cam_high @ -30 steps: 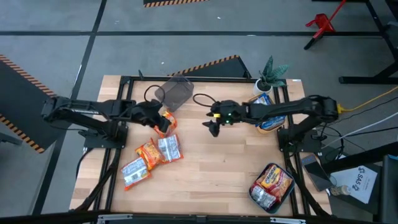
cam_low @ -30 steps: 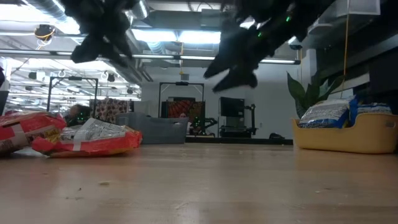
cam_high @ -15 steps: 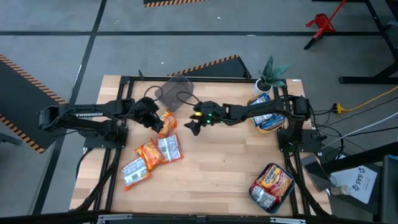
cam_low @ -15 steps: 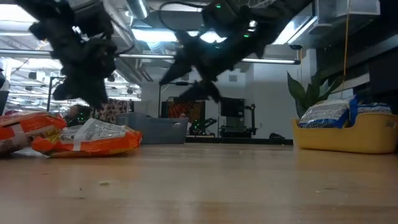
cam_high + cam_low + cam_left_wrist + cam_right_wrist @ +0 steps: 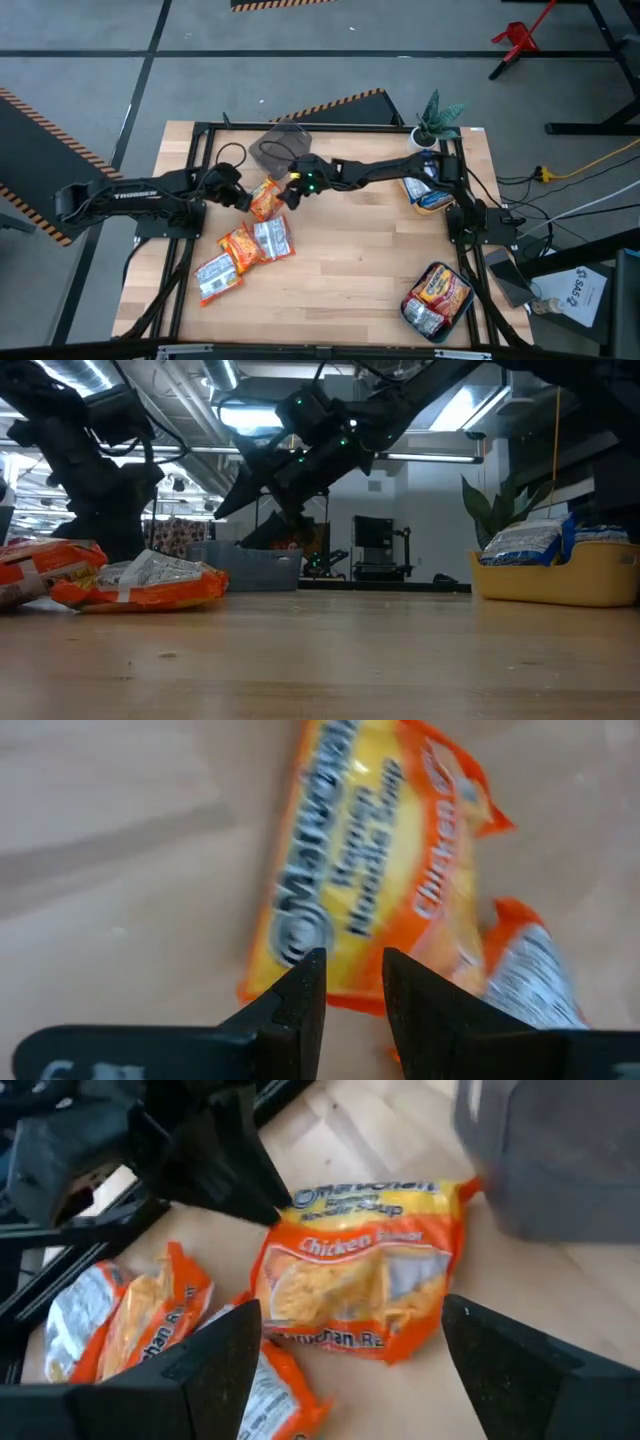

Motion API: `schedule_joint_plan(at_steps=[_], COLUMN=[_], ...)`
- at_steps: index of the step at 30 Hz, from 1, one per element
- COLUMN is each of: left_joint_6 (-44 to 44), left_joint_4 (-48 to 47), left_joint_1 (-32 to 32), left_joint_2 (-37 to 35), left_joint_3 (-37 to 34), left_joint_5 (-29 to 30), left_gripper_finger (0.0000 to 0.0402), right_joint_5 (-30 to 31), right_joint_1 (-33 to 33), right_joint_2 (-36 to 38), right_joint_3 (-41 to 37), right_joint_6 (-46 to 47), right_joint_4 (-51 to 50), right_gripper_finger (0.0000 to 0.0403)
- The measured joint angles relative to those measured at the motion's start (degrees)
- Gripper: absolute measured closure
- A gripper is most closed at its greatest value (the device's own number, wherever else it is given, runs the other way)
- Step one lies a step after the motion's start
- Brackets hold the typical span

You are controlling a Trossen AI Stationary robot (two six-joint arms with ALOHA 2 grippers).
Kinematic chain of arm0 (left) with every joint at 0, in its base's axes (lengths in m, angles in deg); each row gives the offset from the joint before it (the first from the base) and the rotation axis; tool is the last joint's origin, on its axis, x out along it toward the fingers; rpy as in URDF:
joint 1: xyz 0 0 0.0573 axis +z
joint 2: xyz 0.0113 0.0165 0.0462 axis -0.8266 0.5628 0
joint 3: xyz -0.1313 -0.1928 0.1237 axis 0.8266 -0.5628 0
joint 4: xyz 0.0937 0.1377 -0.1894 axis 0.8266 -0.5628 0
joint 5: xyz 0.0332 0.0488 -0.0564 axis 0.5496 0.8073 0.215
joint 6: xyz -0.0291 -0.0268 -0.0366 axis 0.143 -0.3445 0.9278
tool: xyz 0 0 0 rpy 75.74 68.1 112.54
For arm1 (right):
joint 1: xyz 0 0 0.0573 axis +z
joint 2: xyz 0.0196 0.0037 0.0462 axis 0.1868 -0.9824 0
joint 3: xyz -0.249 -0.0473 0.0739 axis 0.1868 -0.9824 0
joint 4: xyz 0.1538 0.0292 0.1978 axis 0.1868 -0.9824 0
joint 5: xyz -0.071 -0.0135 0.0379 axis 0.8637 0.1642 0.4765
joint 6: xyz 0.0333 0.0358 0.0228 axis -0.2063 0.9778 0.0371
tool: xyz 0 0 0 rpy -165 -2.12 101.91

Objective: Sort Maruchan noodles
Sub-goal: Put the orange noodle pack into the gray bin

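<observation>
Inspection of the wooden table finds both arms converged on one orange chicken-flavour noodle packet, which lies at about 10 o'clock from the table centre. The right gripper is reached across from 3 o'clock and is positioned just beside the packet's right edge; its fingers are spread wide, nothing is grasped, and the packet is seen between and beyond them in the right wrist view. The left gripper is positioned at the packet's left edge. In the left wrist view its fingers are set close together with a narrow gap, and the packet's edge lies just beyond the tips; whether the packet is pinched cannot be told.

Three further packets are lying in a loose overlapping pile at 7 o'clock from the held-over packet. A grey container stands at 12 o'clock from it. A yellow bin at the right edge holds blue-white packets. A teal bin at 5 o'clock holds orange and silver packets.
</observation>
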State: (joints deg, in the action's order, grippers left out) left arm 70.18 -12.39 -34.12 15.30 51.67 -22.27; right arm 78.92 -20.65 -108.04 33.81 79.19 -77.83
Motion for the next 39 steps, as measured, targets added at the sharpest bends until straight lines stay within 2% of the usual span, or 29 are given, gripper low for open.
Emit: schedule_joint_plan(at_steps=[4, 8, 13, 19, 25, 35, 39], left_joint_6=[1.04, 1.92, 7.79, 9.14, 9.23, 10.27, 10.41], left_joint_4=[-2.24, 3.47, 12.38, 15.11, 15.24, 15.37, 16.08], left_joint_1=[0.02, 0.02, 0.00, 0.00, 0.00, 0.00, -0.04], left_joint_2=[0.22, 0.34, 0.28, 0.31, 0.39, 0.43, 0.47], left_joint_3=[-0.59, -4.38, -10.00, -12.16, -12.21, -12.25, -12.34], left_joint_5=[4.05, 1.73, -0.15, -0.95, -0.87, -0.58, -0.60], left_gripper_finger=[0.0305, 0.0305, 0.0305, 0.0305, 0.0305, 0.0306, 0.0306], right_joint_5=[0.05, 0.56, 0.50, 1.94, 1.40, -1.84, -2.12], right_joint_1=[-1.18, -1.93, -1.88, -1.75, -1.77, -1.73, -1.80], right_joint_2=[-0.83, -0.83, -0.83, -1.29, -3.57, -9.58, -10.82], right_joint_3=[0.57, 0.55, 0.55, 0.55, 0.46, 0.53, 0.57], right_joint_6=[0.31, 0.31, 0.13, 0.41, 4.83, 15.02, 18.00], right_joint_4=[-0.09, 0.39, 0.09, 0.85, 2.45, 18.24, 20.55], right_gripper_finger=[0.0107, 0.0107, 0.0107, 0.0107, 0.0107, 0.0107, 0.0107])
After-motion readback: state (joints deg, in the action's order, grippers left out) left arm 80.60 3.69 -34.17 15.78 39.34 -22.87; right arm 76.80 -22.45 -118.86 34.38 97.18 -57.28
